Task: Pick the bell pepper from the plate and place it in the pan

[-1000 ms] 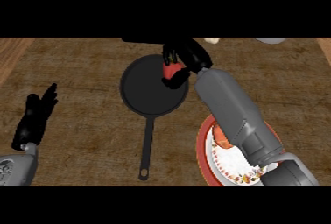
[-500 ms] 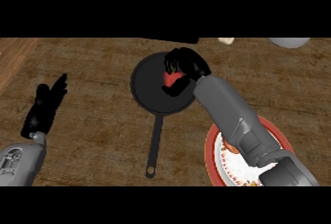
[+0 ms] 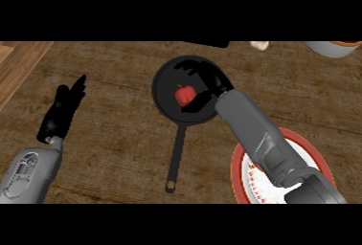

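Observation:
A red bell pepper [image 3: 185, 95] lies inside the black pan [image 3: 167, 88], near its middle. My right hand [image 3: 209, 85] hovers over the pan just right of the pepper, fingers spread and open, thumb below the pepper, apart from it. The pan's long handle [image 3: 176, 155] points toward me. The red-rimmed white plate [image 3: 240, 165] sits at the lower right, mostly hidden under my right forearm. My left hand [image 3: 62, 111] rests open at the left, fingers up.
A lighter wooden strip [image 3: 17, 62] runs along the counter's left edge. A grey bowl with an orange rim [image 3: 332, 47] and a small pale object [image 3: 259, 45] sit at the far right back. A dark object [image 3: 209, 43] lies at the back edge.
My right hand has opened and let go of the bell pepper, which now lies in the pan. The view has shifted, so everything sits further right in the picture.

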Controlling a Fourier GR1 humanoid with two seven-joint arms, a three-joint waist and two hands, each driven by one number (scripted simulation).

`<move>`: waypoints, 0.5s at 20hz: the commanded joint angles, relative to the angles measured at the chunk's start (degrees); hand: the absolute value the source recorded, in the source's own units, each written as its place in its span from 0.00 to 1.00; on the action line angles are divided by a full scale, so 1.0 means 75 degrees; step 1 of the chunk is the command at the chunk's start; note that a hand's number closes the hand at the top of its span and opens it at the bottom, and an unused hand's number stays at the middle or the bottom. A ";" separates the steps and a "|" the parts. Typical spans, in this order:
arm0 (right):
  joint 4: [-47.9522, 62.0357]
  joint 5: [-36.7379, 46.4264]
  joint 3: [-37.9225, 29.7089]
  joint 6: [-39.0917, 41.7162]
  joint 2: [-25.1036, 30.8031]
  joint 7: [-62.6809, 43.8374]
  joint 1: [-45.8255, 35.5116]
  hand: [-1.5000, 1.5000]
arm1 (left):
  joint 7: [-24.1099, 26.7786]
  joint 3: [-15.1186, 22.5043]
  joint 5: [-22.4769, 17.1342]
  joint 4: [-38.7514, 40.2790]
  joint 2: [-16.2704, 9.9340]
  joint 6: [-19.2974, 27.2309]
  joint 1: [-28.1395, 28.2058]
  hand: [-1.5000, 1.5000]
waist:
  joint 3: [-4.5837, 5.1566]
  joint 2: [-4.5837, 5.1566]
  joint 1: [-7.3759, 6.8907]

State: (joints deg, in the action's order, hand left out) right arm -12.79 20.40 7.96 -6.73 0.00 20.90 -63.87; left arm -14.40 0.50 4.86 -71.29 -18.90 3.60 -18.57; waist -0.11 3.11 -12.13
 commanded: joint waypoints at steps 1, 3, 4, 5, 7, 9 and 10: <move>-0.0075 -0.0515 0.0045 -0.0128 0.0000 0.0370 0.0239 0.00 | 0.0105 0.0090 0.0088 0.0121 0.0082 0.0002 -0.0138 0.50 | -0.0003 0.0015 -0.0128; -0.0185 -0.0894 -0.0131 -0.0018 0.0000 0.0414 0.0053 0.00 | 0.0147 0.0143 0.0116 0.0163 0.0123 -0.0007 -0.0006 0.50 | -0.0004 -0.0016 -0.0090; -0.0244 -0.1146 -0.0278 -0.0178 0.0000 0.0375 0.0042 0.00 | 0.0078 0.0229 0.0156 -0.0020 0.0199 0.0050 0.0018 0.50 | -0.0013 -0.0029 -0.0252; -0.0226 -0.1206 -0.0275 -0.0176 0.0000 0.0643 0.0114 0.00 | 0.0101 0.0086 0.0104 0.0187 0.0070 -0.0017 -0.0101 0.50 | -0.0009 0.0026 -0.0131; -0.0334 -0.1548 -0.0416 -0.0404 0.0000 0.0918 0.0170 0.00 | -0.0101 0.0050 0.0092 0.0140 0.0066 0.0015 -0.0246 0.50 | -0.0014 -0.0031 0.0014; -0.0317 -0.1852 -0.0511 -0.0574 0.0000 0.0923 0.0092 0.00 | 0.0065 -0.0062 0.0058 0.0281 -0.0048 -0.0045 -0.0203 0.50 | -0.0003 -0.0047 0.0083; -0.0266 -0.1967 -0.0531 -0.0601 0.0000 0.0795 -0.0067 0.00 | 0.0011 -0.0065 0.0061 0.0173 0.0042 0.0083 -0.0037 0.50 | -0.0001 -0.0090 0.0079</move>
State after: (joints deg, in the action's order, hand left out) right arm -14.66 9.54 5.25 -9.77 0.00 26.34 -63.20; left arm -14.29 0.69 5.45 -70.10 -18.55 3.67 -19.49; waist -0.16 2.86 -12.21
